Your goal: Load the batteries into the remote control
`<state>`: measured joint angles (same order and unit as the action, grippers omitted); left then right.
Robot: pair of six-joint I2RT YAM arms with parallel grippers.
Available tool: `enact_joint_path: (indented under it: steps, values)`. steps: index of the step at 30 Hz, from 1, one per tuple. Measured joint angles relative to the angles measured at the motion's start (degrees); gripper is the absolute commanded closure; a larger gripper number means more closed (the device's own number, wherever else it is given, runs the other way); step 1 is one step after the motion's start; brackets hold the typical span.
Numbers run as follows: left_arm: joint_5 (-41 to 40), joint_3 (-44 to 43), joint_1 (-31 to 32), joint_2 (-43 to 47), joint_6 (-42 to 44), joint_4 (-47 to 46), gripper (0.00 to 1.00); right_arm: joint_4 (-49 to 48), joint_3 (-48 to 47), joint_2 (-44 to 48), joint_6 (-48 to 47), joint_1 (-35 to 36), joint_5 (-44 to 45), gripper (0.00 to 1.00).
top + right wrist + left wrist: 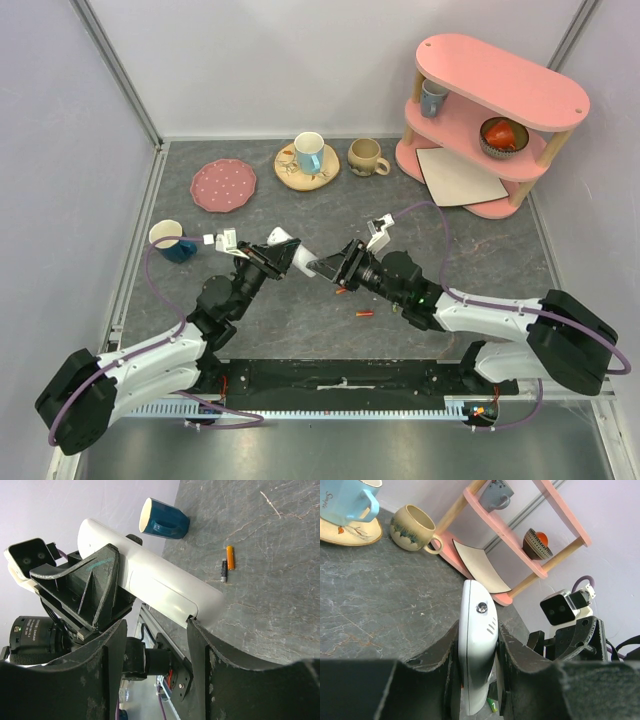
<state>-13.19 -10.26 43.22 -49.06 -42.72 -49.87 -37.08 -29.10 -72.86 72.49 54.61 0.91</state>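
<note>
Progress: holding stage, no battery appearing loaded yet.
Left gripper (478, 636) is pinching the slim white plastic remote control (150, 575) above the table; right gripper (156, 630) has one fingertip at the battery cover near its end, not gripping it. Beyond, small orange and dark cylindrical batteries (230, 557) are lying loose on the grey marbled tabletop (280, 590), insertion still pending.

Beyond the L gripper (288, 252) you're looking at a pink dotted plate (223, 185), then a lt-blue cup (309, 152) sitting on a beige saucer (297, 181), w/ a tan mug (366, 156) just beside. Well past the R gripper (328, 268), a pink shelf (500, 75) is holding a grey-blue mug (433, 97), a patterned bowl (502, 137) and a beige board (460, 178). A dark-blue mug (175, 242) is standing upright, out left of the L gripper.
</note>
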Motion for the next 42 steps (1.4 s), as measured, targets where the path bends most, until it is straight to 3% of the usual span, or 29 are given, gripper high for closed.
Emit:
enact_joint_path:
  steps: [42]
  values:
    - [-1.8,0.3,1.0,-0.3,1.5,-1.7,0.98,-0.8,0.0,0.6,0.0,-1.2,-3.5,0.41]
